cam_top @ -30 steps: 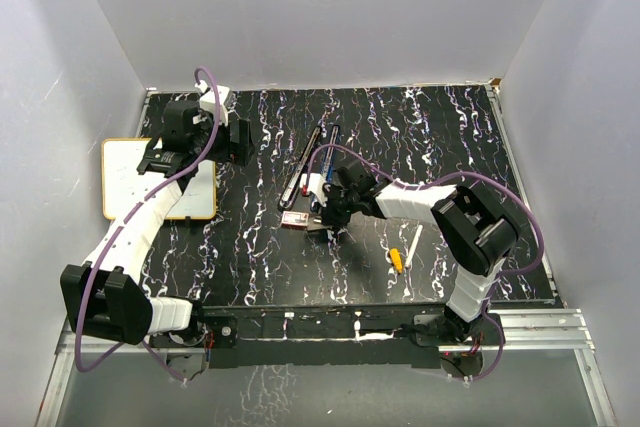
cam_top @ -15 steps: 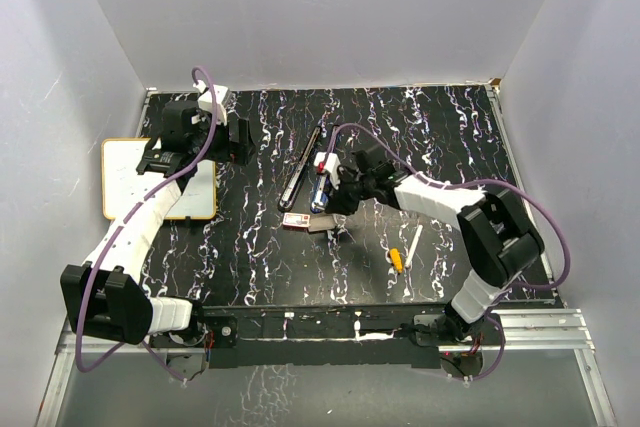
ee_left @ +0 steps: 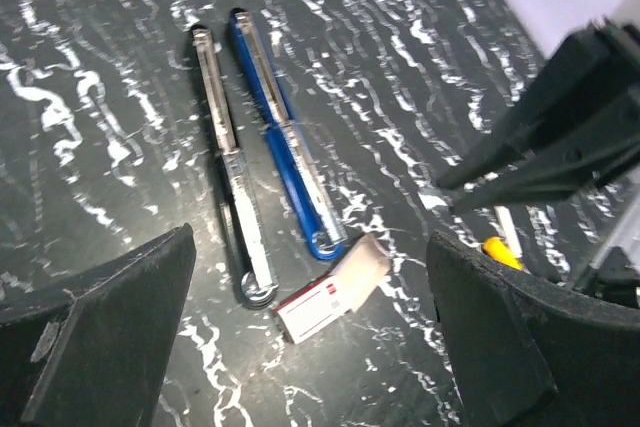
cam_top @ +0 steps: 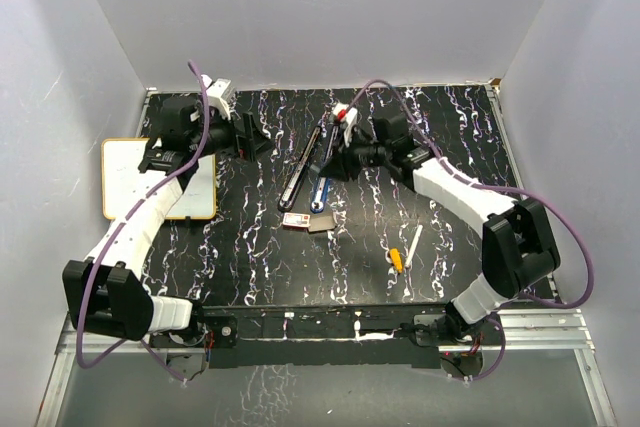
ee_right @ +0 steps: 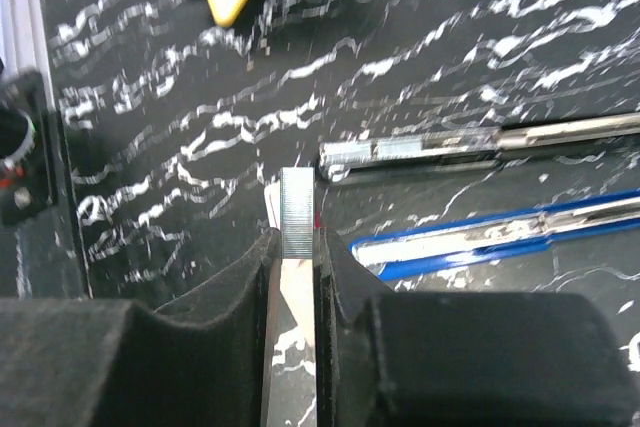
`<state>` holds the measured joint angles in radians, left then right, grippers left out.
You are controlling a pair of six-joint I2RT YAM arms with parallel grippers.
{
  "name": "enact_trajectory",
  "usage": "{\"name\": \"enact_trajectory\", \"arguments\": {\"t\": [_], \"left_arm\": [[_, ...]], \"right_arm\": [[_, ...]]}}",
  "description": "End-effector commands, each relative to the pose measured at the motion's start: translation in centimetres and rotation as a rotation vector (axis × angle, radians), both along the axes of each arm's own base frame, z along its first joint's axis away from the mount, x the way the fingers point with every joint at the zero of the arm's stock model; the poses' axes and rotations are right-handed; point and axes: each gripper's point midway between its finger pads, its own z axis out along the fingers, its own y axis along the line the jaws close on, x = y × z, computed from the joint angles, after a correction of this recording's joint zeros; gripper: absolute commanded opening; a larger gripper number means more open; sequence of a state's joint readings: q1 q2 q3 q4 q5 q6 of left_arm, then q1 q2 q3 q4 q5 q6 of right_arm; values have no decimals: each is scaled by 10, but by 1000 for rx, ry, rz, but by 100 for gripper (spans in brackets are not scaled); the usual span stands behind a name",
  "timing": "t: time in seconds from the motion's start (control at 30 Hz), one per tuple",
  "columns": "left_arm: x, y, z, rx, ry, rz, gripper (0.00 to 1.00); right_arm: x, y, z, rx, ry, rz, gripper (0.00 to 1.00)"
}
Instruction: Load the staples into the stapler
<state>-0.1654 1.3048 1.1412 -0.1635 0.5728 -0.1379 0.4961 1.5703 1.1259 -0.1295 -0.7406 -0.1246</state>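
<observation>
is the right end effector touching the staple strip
Touching. Right wrist view: the right end effector is shut on the staple strip, a finger pressed against each side.

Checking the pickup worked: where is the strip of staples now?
In the right wrist view, the strip of staples is pinched between the right gripper's fingers, centre frame, just left of the blue stapler's tip.

We see our left gripper (ee_left: 312, 239) with its fingers (ee_left: 100, 337) spread wide at the bottom corners. Between them, on the table (ee_left: 400, 47), a silver stapler (ee_left: 232, 177) and a blue stapler (ee_left: 285, 137) lie side by side. The staple box (ee_left: 330, 292) lies tilted just beside the blue stapler's near end. The right gripper (ee_left: 462, 185) reaches in near a pen (ee_left: 500, 249).
</observation>
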Motion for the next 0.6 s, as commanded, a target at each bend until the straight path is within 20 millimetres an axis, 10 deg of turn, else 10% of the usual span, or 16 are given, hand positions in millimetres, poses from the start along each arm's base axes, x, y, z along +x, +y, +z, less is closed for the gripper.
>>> {"name": "enact_trajectory", "arguments": {"t": [0.0,0.57], "left_arm": [[-3,-28,44,-173,-52,-144,97],[-31,-61,111,-590,-46,-352,93]], "right_arm": [[17,3,91,192,-39,-57,12],[14,19,179,386,39,24,12]]}}
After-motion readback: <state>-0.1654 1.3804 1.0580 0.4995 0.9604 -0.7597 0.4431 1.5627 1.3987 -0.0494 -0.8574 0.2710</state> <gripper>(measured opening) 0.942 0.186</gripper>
